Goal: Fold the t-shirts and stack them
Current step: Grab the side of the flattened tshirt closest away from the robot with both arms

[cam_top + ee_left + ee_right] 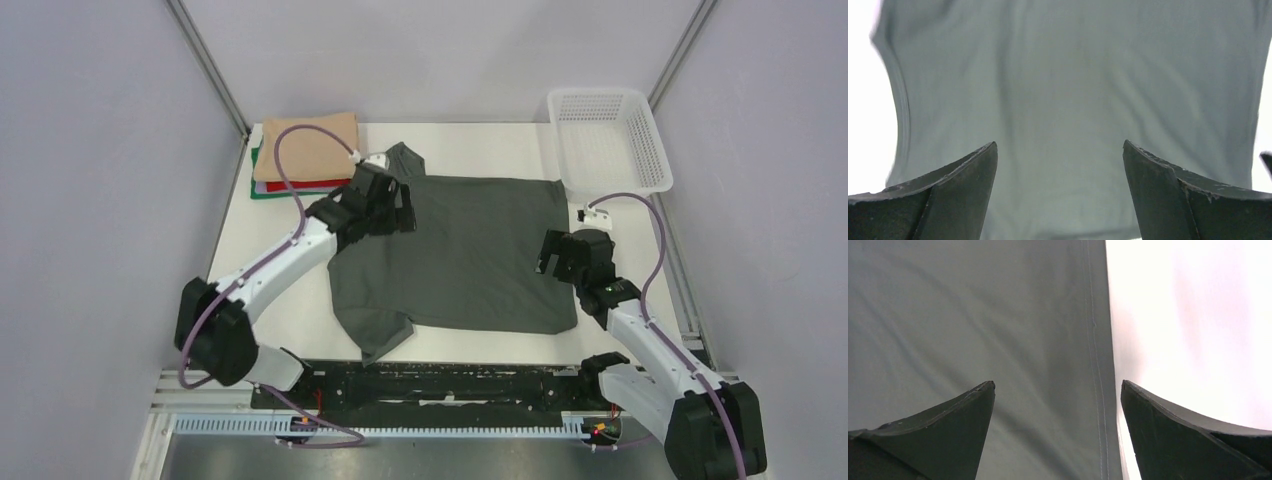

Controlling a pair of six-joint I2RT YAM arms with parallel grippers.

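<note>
With the left gripper and right gripper both spread wide and holding nothing above the dark grey t-shirt, which lies flat on the table, a shallow pinch at an edge could slip and skew the fold.

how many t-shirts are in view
5: a dark charcoal-grey cloth t-shirt spread flat mid-table; a folded tan t-shirt, a red t-shirt, a lavender t-shirt and a green t-shirt stacked far left. Others may hide between.

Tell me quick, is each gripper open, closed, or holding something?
Left gripper: open, empty, above the grey t-shirt.
Right gripper: open, empty, over that shirt's hemmed edge.
</note>
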